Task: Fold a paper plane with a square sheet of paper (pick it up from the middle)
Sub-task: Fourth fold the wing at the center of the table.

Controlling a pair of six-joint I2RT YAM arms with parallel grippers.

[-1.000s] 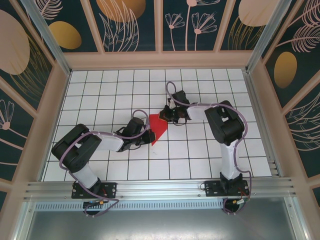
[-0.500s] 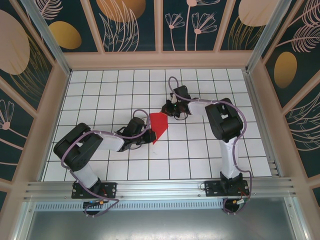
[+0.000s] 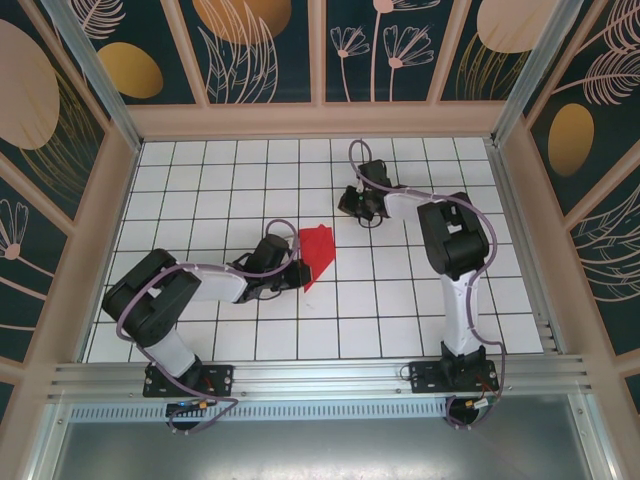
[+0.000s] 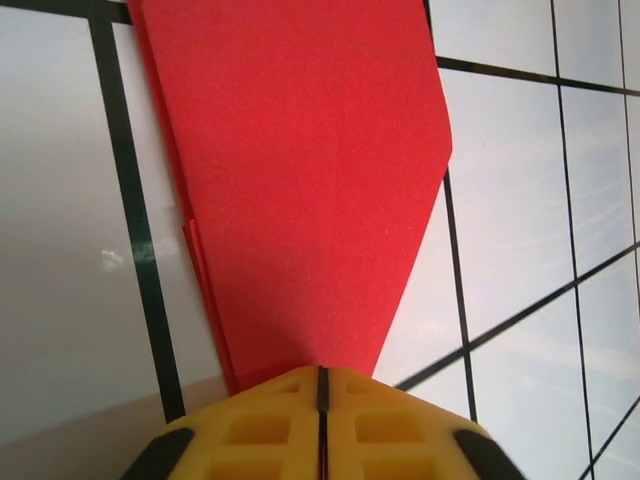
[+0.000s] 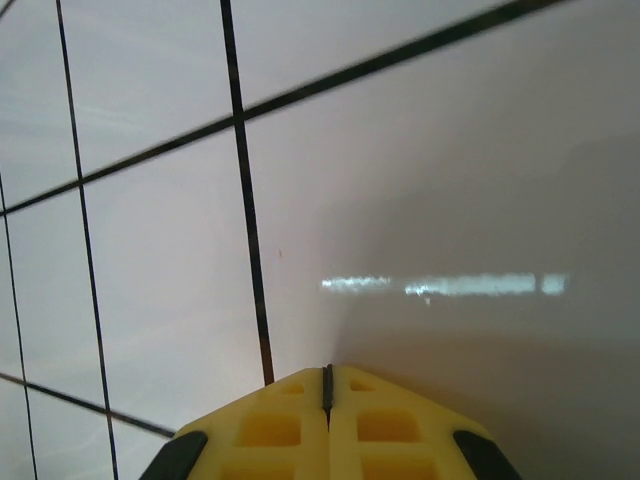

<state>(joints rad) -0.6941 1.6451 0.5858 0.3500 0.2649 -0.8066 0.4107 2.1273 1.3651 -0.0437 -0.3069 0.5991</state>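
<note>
The square sheet of paper (image 3: 318, 250) is a folded red shape lying flat on the white grid, tapering to a point toward the near side. In the left wrist view the red paper (image 4: 300, 170) shows stacked layers along its left edge. Its narrow end runs under my yellow fingertips (image 4: 260, 425). My left gripper (image 3: 298, 272) is shut and sits on that narrow end; nothing shows between the jaws. My right gripper (image 3: 352, 205) is shut and empty, about one tile beyond the paper's far right corner, over bare tile (image 5: 420, 180).
The white gridded table (image 3: 200, 190) is walled by wooden frames with dark patterned panels (image 3: 265, 50). An aluminium rail (image 3: 320, 375) runs along the near edge by both arm bases. Open tiles lie left of, right of and behind the paper.
My right gripper has drawn back from the paper's far right corner, up and to the right by about a tile. The left gripper and the paper have stayed put.
</note>
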